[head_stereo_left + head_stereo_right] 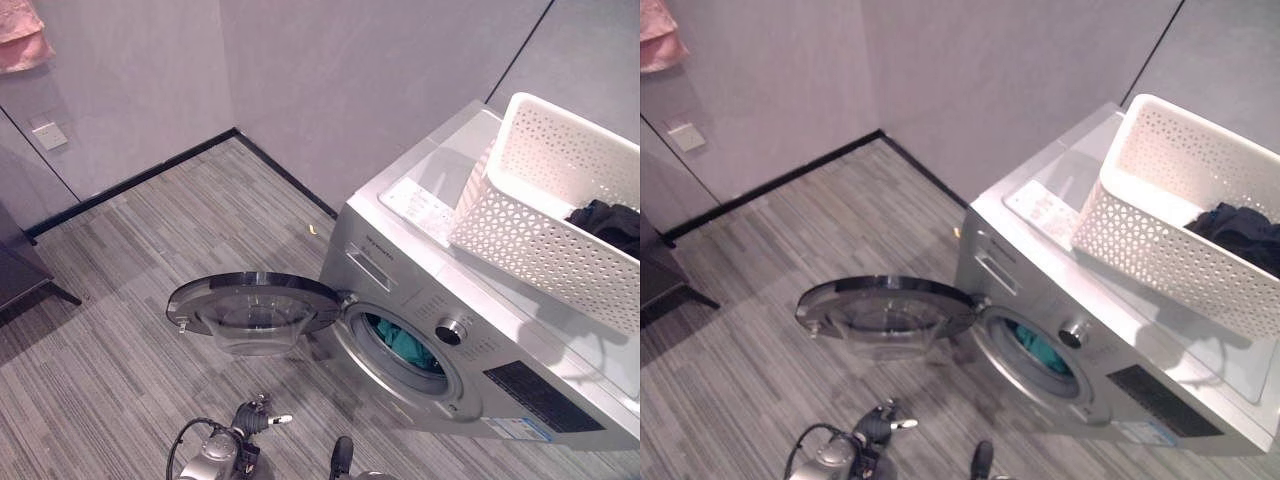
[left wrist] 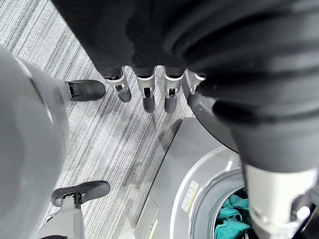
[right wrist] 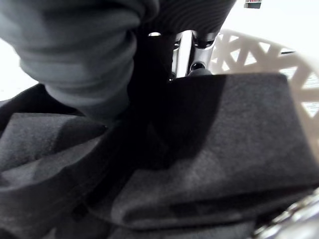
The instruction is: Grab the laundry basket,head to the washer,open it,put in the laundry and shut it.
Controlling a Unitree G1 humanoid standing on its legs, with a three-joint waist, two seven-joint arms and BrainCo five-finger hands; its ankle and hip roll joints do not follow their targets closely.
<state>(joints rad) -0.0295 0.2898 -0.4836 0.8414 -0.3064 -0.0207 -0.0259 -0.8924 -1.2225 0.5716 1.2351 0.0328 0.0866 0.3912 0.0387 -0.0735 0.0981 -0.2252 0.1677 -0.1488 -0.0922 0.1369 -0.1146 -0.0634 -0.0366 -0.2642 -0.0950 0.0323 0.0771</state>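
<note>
We've got the right hand in the basket, fingers buried in dark laundry, grip unreadable; left hand fingers relaxed, washer door open.

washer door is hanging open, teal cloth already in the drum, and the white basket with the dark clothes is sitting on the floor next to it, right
Not quite. The white laundry basket holding the dark clothes stands on top of the washer, not on the floor; the left eye view shows it. The rest holds: the washer door hangs open and teal cloth lies in the drum.
</note>
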